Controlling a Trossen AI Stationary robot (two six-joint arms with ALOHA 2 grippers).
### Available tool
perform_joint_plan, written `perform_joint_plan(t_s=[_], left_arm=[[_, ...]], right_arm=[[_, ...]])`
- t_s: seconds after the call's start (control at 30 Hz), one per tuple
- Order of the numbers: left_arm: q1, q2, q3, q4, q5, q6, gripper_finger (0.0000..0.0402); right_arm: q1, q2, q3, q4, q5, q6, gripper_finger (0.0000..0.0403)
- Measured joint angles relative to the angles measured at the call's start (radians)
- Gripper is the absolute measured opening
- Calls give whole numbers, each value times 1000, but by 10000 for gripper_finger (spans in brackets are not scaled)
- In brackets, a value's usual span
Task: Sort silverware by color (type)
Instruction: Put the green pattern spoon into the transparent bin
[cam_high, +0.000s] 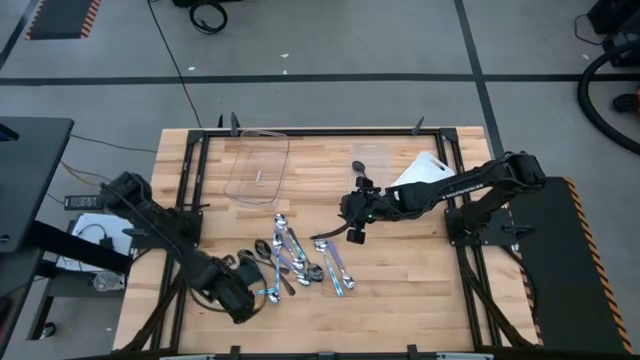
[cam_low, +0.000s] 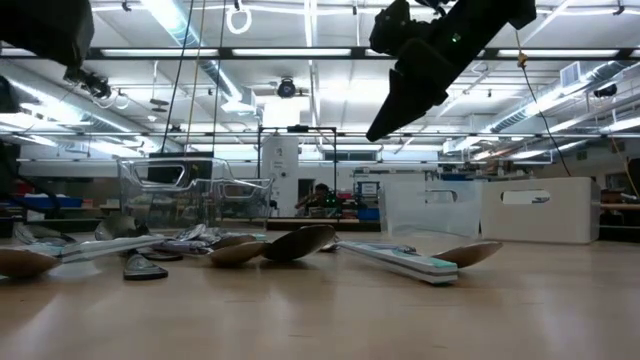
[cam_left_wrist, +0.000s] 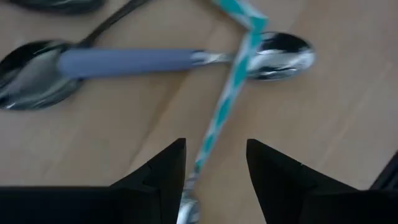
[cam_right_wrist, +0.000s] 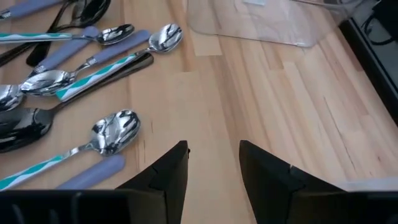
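- Silver spoons (cam_high: 300, 255) with light-blue or teal-striped handles are lying heaped with dark ones mid-table, handles crossing and overlapping; nothing is looking sorted yet.
- Left gripper (cam_left_wrist: 214, 177) is sitting low at the near-left edge of the pile, fingers spread, straddling a teal-striped handle (cam_left_wrist: 225, 102) without clamping it.
- Striped handle is crossing over a blue-handled spoon (cam_left_wrist: 124, 61); its bowl (cam_left_wrist: 280, 55) is lying just past the crossing.
- Risk: closing there is likely pinching only a thin handle, so the spoon could be pivoting or slipping out on the lift.
- Risk: lifting it could be dragging the crossed neighbour and scattering the heap, since pieces are touching.
- Right gripper (cam_right_wrist: 213, 165) is hanging above bare wood beside the pile's right side, fingers apart, holding nothing; a shiny spoon (cam_right_wrist: 115, 132) is lying just beside it.
- Risk: both arms are working near the same pile, so they could be bumping if both are reaching in together.
- Risk: dark spoons (cam_right_wrist: 25, 127) are lying under light ones, so a wrong-type grab seems possible.
- Clear container (cam_high: 257, 165) is resting at the far side, well apart from the pile; another clear one (cam_high: 375, 160) and a white bin (cam_high: 425, 170) are sitting further right.
- Table (cam_high: 400, 300) is pale wood planks with a black frame.
- Room behind is showing grey floor with tape lines, cables, ceiling strip lights and shelving.
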Motion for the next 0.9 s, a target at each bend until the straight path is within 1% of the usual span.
perform_joint_plan(t_s=[0.13, 0.3, 0.47, 0.53, 0.63, 0.83, 0.87, 0.9], left_arm=[[-15, 84, 33, -6, 8, 82, 176], [-29, 158, 33, -50, 59, 90, 176], [-50, 173, 22, -41, 66, 89, 175], [-50, 172, 18, -38, 77, 91, 169], [-50, 171, 16, -33, 88, 108, 139], [-41, 171, 15, -27, 95, 145, 38], [-37, 171, 15, -29, 99, 144, 24], [-36, 171, 14, -31, 102, 143, 19]], right_arm=[[2, 0, 0, 27, -1, 0, 153], [1, 0, 0, 51, -32, 0, 153], [1, 0, 0, 51, -34, -2, 153], [1, 0, 0, 52, -34, -3, 153], [2, 0, 0, 52, -43, -3, 153], [7, 0, 0, 51, -65, -3, 153], [9, 0, 0, 50, -65, -3, 153], [11, 0, 0, 50, -64, -3, 153]])
